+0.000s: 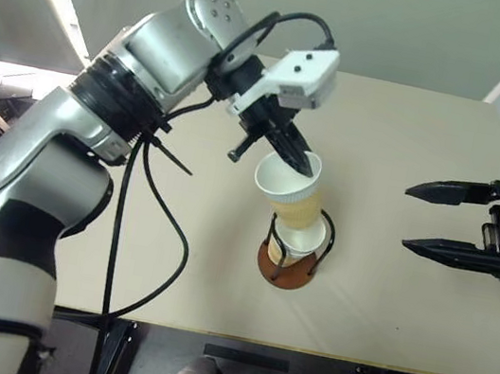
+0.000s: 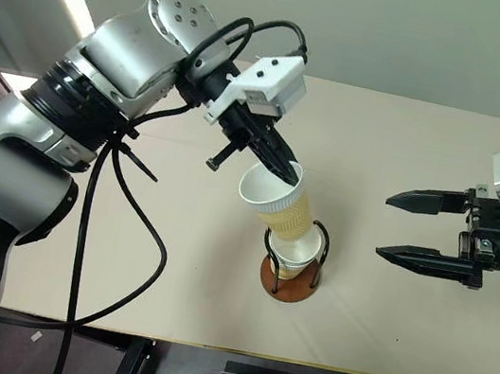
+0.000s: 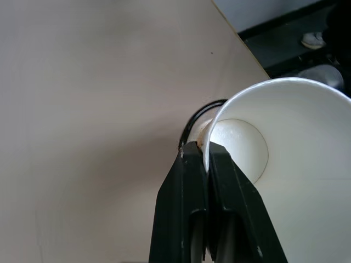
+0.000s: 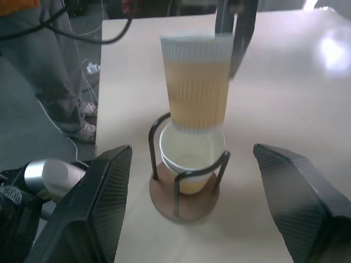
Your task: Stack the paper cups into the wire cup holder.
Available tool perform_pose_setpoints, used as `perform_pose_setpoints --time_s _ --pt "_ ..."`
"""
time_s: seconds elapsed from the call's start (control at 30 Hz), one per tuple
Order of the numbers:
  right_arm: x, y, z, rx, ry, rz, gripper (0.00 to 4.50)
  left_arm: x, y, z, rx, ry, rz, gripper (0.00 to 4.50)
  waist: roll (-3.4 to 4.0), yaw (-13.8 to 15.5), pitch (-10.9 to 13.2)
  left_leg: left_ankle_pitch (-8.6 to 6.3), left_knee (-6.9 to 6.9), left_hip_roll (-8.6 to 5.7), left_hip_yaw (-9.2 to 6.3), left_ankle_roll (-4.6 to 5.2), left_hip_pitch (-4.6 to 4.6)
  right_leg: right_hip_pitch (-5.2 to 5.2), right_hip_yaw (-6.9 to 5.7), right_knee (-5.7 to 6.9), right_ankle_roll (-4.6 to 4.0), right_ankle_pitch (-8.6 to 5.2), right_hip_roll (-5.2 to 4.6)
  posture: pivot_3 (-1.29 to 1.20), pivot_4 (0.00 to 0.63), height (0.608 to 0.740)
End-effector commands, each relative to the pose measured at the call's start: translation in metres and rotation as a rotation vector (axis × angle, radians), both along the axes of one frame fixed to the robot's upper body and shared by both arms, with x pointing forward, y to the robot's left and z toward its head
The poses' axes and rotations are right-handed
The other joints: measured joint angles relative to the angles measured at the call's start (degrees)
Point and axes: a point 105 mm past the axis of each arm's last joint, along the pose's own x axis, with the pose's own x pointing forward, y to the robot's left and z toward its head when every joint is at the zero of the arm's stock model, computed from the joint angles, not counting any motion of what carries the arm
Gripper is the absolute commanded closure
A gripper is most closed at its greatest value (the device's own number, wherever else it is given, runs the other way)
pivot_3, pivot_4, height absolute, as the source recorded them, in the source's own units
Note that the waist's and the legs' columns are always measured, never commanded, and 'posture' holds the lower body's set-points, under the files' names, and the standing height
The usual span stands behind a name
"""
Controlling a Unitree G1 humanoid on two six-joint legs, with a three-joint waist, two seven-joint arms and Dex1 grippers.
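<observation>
The left pincer (image 1: 298, 160) is clamped on the rim of a paper cup (image 1: 289, 194) held above the wire cup holder (image 1: 294, 252), which stands on the desk (image 1: 424, 178) with another cup (image 4: 191, 159) seated inside. The right wrist view shows no gap between the two cups. The right pincer (image 1: 441, 219) stands partly open and empty, beside the holder.

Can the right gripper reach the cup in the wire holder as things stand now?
Probably not from above: the cup held by the left gripper hangs over the seated cup. The open right gripper stands off to the side.
</observation>
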Motion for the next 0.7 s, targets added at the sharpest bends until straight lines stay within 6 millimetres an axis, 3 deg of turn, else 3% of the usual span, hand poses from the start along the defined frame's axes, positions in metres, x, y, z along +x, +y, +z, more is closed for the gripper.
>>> perform_pose_setpoints --time_s 0.03,0.23,0.7 --pt "-0.009 0.003 0.015 0.016 -0.073 0.000 0.83 -0.002 -0.005 0.002 0.015 -0.028 -0.057 4.47 0.00 0.1 0.0 0.00 0.01 0.00 0.01 0.00 0.00 0.00 0.00 0.00 0.01 0.00 0.00 0.00 0.150 0.740" --pt "-0.013 0.006 0.025 0.037 -0.112 -0.013 0.83 0.003 -0.009 -0.006 0.034 -0.043 -0.073 4.47 0.00 0.2 0.0 -0.01 0.03 0.00 0.04 0.01 -0.01 0.00 0.01 0.01 0.04 0.00 0.01 0.00 0.150 0.740" --pt "-0.013 0.006 0.023 0.038 -0.113 -0.039 0.83 0.001 -0.027 -0.026 0.074 -0.037 -0.130 4.47 0.00 0.4 0.0 -0.02 0.07 -0.02 0.06 0.04 -0.02 0.00 0.02 0.02 0.09 0.00 0.00 0.00 0.150 0.740"
